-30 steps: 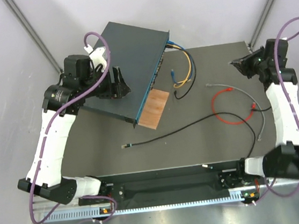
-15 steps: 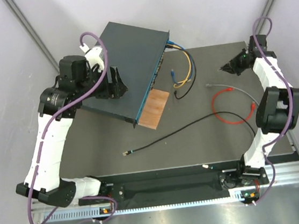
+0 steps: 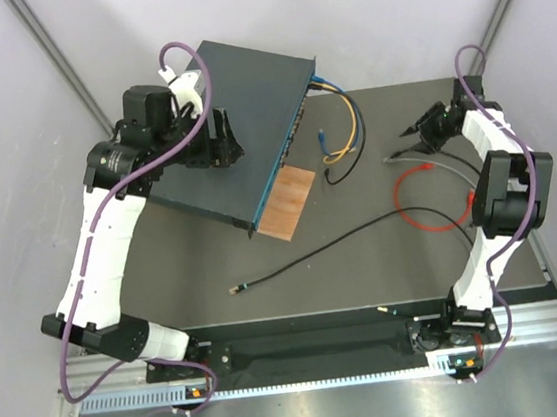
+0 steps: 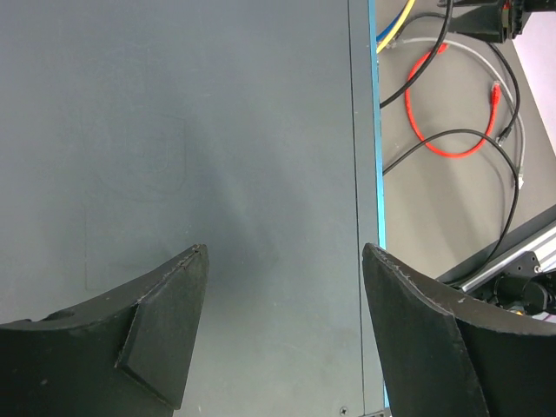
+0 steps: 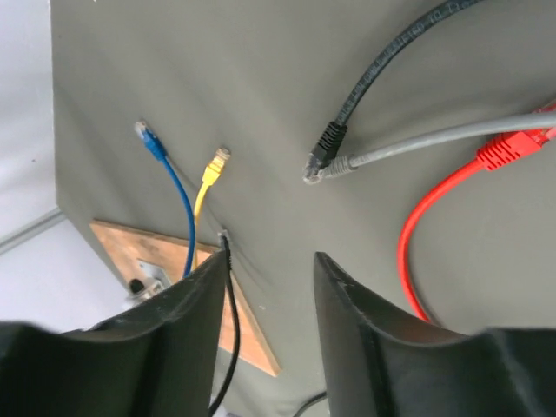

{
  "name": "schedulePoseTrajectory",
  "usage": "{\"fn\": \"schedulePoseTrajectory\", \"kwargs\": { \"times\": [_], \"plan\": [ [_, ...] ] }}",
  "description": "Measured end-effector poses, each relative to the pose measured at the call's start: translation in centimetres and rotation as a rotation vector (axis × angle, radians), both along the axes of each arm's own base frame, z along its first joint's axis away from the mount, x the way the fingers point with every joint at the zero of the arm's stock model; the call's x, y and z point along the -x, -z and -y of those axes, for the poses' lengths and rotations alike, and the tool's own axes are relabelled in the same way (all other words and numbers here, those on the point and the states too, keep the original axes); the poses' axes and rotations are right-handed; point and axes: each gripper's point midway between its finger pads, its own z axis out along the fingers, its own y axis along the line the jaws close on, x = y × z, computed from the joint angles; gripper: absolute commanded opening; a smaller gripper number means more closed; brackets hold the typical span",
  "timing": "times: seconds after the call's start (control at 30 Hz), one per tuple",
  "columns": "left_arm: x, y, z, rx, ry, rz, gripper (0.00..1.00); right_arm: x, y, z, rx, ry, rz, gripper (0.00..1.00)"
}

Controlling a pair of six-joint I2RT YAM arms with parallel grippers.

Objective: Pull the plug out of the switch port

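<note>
The switch [image 3: 246, 101] is a large dark blue-grey box lying at an angle at the back left, with its socket face toward the table's middle. Yellow, blue and black cables [image 3: 319, 85] run into its far end; the plugs themselves are too small to make out. My left gripper [image 3: 221, 145] hovers open and empty over the switch's top; in the left wrist view [image 4: 285, 249] the flat top [image 4: 217, 130] fills most of the frame. My right gripper [image 3: 413, 131] is open and empty above the mat at the right, well apart from the switch, and also shows in the right wrist view [image 5: 271, 259].
A small brown board [image 3: 286, 201] lies against the switch's near end. Loose ends of a blue cable [image 5: 148, 135], a yellow cable [image 5: 221, 156], a black cable [image 5: 328, 139], a grey cable [image 5: 317, 169] and a red cable [image 5: 499, 152] lie on the mat. A long black cable [image 3: 343, 241] crosses the middle.
My right arm has folded back and its gripper has swung left, toward the grey cable's end. My left gripper has shifted slightly farther over the switch's top. A black cable's end now lies beside the grey cable's end.
</note>
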Motion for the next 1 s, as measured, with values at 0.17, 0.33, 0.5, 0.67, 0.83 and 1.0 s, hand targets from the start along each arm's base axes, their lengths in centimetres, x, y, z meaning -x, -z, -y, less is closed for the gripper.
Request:
{"fn": "schedulePoseTrajectory", "kwargs": {
  "times": [0.17, 0.33, 0.5, 0.67, 0.83, 1.0],
  "plan": [
    [-0.3, -0.1, 0.1, 0.001, 0.000, 0.002, 0.76, 0.3, 0.2, -0.8, 0.017, -0.037, -0.004, 0.57],
    [-0.3, -0.2, 0.1, 0.000, 0.001, 0.003, 0.77, 1.1, -0.4, -3.2, 0.033, -0.095, -0.008, 0.57],
    [-0.3, -0.2, 0.1, -0.001, 0.002, 0.005, 0.77, 1.5, -4.7, -7.4, 0.062, -0.182, 0.080, 0.57],
    [-0.1, -0.4, 0.0, 0.000, 0.003, 0.012, 0.77, 2.1, -12.0, -10.7, 0.094, -0.238, 0.260, 0.60],
    [0.2, -0.7, 0.0, 0.008, 0.009, 0.020, 0.77, 2.3, -18.7, -11.0, 0.103, -0.224, 0.435, 0.60],
    [0.3, -0.9, 0.1, 0.011, 0.013, 0.022, 0.77, 1.7, -22.1, -13.3, 0.054, -0.248, 0.566, 0.58]
  ]
}}
